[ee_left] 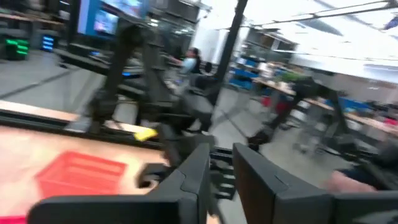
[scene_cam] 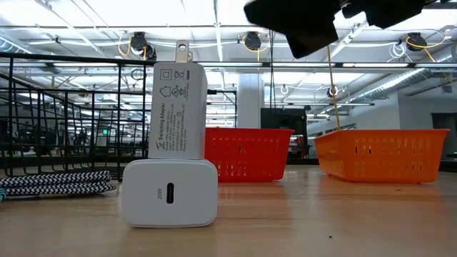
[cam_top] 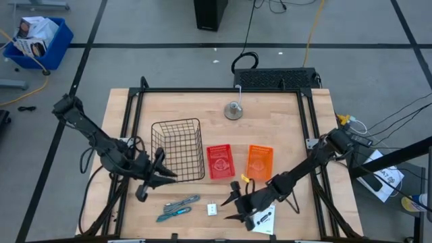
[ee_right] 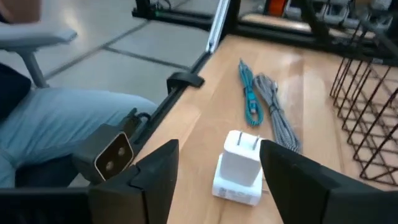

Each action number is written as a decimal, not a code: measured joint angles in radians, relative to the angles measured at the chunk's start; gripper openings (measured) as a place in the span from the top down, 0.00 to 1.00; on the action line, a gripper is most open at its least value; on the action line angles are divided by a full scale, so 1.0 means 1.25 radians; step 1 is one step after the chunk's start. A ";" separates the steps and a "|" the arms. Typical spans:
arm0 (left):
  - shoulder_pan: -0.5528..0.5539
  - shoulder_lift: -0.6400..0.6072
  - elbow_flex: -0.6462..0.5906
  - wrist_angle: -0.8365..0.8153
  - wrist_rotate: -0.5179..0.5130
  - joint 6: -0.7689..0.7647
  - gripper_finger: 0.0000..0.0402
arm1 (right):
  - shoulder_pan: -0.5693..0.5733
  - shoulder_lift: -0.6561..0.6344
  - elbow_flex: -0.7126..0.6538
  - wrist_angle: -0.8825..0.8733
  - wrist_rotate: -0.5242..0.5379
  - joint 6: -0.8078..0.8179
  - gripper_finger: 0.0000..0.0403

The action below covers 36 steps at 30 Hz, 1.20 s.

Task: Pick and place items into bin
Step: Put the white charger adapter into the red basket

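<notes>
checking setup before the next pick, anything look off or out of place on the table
Little stands out. The white charger block stands on the wood, prongs up, below and ahead of the right gripper's open fingers, not held. The wire basket sits upright and looks empty; the cables lie loose in front of it.

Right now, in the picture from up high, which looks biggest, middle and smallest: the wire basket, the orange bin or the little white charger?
1. Wire basket, clearly the largest.
2. Orange bin, middle. It looks about the same size as the red bin beside it.
3. White charger, by far the smallest.
</notes>
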 joint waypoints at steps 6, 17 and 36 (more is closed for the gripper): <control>0.001 0.032 0.000 -0.004 -0.098 0.014 0.55 | 0.006 0.008 0.029 -0.059 0.043 0.021 0.46; 0.000 0.048 0.000 0.014 -0.099 -0.010 0.29 | -0.001 0.015 0.023 -0.033 0.100 0.094 0.40; 0.000 0.047 0.000 0.028 -0.099 -0.010 0.27 | 0.000 0.093 0.023 0.035 0.083 0.140 0.28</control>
